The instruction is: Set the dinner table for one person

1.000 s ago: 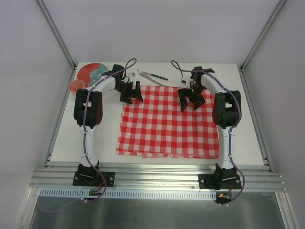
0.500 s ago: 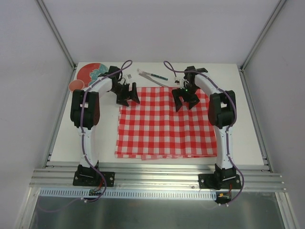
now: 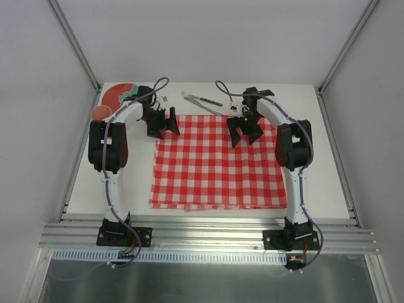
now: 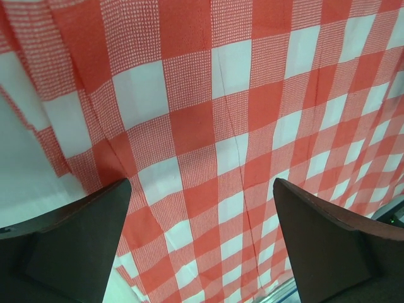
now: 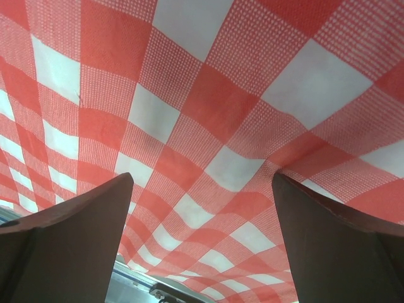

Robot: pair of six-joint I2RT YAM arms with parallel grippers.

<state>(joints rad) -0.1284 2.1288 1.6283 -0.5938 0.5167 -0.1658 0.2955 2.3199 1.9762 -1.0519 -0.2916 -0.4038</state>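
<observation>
The dinner table (image 3: pixel 331 170), rigid and fixed beneath both arms, is bearing a limp, light checked cloth (image 3: pixel 218 167), likely best pinched at its far corners, where the left gripper (image 3: pixel 163 126) and right gripper (image 3: pixel 245 134) are hovering, both spread wide and empty.

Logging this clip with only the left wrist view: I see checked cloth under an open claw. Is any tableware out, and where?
Observer: Yes. The top view shows a red plate at the far left corner of the dinner table, off the checked cloth.
Operator: Anything with it?
Observer: A small orange cup stands beside the plate, on its near side, also off the cloth.
Operator: And the other arm?
Observer: The right claw is open over the far right part of the cloth, with nothing between its fingers.
</observation>
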